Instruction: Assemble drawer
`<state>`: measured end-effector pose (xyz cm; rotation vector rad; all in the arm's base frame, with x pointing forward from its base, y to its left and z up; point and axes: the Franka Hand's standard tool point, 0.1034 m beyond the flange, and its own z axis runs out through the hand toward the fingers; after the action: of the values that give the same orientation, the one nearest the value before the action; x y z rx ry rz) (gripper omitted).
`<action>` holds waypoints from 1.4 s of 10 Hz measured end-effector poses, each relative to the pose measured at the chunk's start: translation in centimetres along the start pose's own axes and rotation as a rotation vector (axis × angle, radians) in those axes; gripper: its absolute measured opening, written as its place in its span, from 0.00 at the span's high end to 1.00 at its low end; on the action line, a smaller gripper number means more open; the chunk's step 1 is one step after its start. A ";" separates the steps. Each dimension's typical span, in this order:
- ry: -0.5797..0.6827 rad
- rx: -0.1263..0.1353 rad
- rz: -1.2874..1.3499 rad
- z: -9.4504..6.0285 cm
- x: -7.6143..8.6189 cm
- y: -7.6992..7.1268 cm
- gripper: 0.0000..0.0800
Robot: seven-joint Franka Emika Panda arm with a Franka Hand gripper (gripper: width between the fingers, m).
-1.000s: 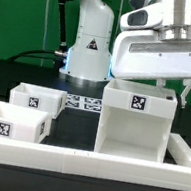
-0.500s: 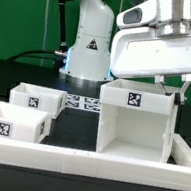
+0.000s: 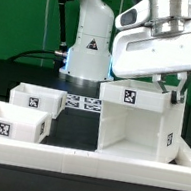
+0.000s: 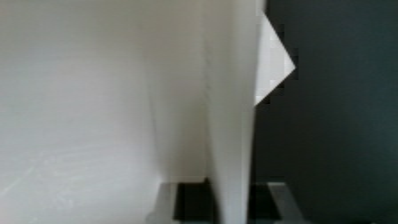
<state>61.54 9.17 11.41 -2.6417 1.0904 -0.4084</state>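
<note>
Grip state: the gripper (image 3: 175, 93) straddles the upper right wall of the drawer housing (image 3: 129, 125). In the wrist view the thin wall edge (image 4: 228, 120) runs between the dark fingers (image 4: 187, 202), which appear to be closed on it.

Position: the housing stands right of centre in the exterior view, directly beneath the end effector, open side facing the camera and slightly turned. Its long axis is judged to be near vertical.

Two small trays – one at middle left (image 3: 37, 97), one at lower left (image 3: 12, 123) – lie well apart from the gripper. The held wall is the side farthest from them, so any reorientation of the housing is expected to pivot about that edge.
</note>
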 end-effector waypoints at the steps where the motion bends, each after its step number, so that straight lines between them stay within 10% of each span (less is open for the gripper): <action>1: 0.004 -0.001 0.038 0.0 0.1 0.1 0.93; 14: -0.021 0.032 0.685 0.6 2.2 -0.1 0.92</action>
<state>63.26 7.75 11.26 -2.0533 1.8435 -0.2423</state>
